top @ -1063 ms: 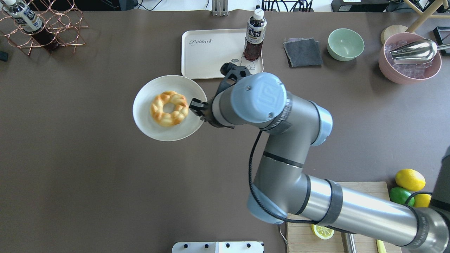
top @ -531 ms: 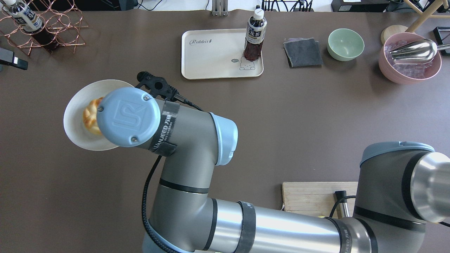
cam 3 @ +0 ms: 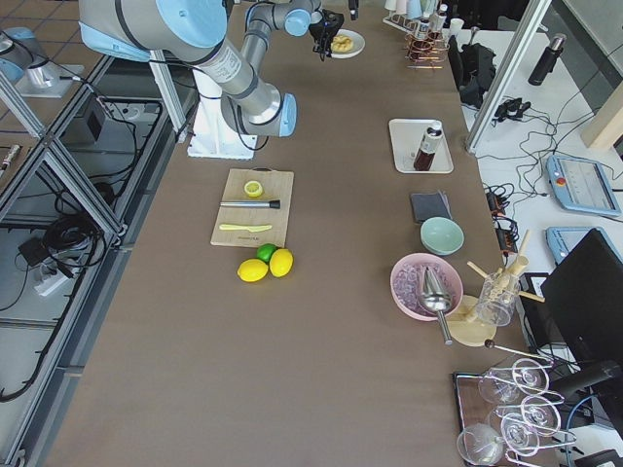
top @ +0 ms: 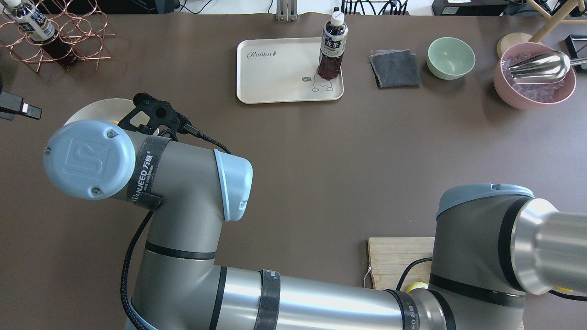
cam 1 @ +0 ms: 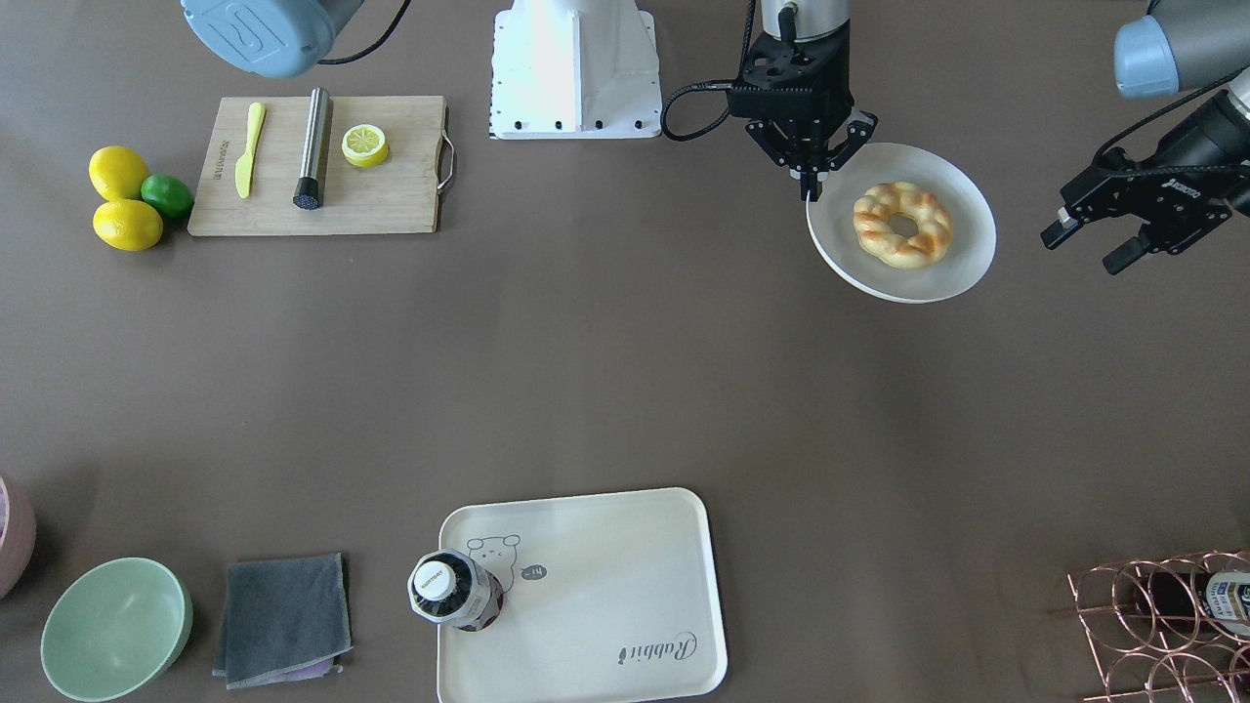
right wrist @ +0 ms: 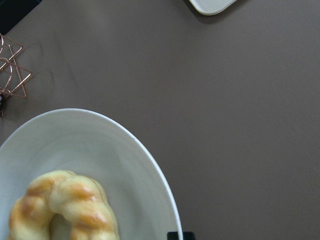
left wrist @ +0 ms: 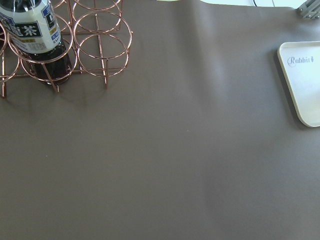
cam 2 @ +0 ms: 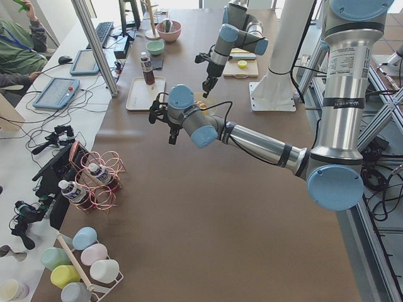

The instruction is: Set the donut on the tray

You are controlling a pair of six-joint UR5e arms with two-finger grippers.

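The donut (cam 1: 902, 223) lies on a round off-white plate (cam 1: 942, 278), golden and braided; it also shows in the right wrist view (right wrist: 65, 210). My right gripper (cam 1: 809, 186) is shut on the plate's rim; that arm reaches across to the table's left side. In the overhead view the arm hides the donut and only the plate's edge (top: 91, 112) shows. The cream tray (cam 1: 605, 566) (top: 279, 73) lies far from the plate, with a dark tea bottle (top: 331, 50) standing on its corner by the bear drawing. My left gripper (cam 1: 1084, 249) is open and empty, beside the plate.
A copper wire rack (top: 59, 36) with a bottle stands at the far left corner. A grey cloth (top: 395, 68), green bowl (top: 451, 57) and pink bowl with scoop (top: 534, 75) lie right of the tray. A cutting board (cam 1: 391, 205) with a lemon half, and loose lemons (cam 1: 127, 200), are near the robot.
My right arm has carried the plate with the donut leftward across the table, away from the tray. My left gripper has come into the overhead view at the left edge.
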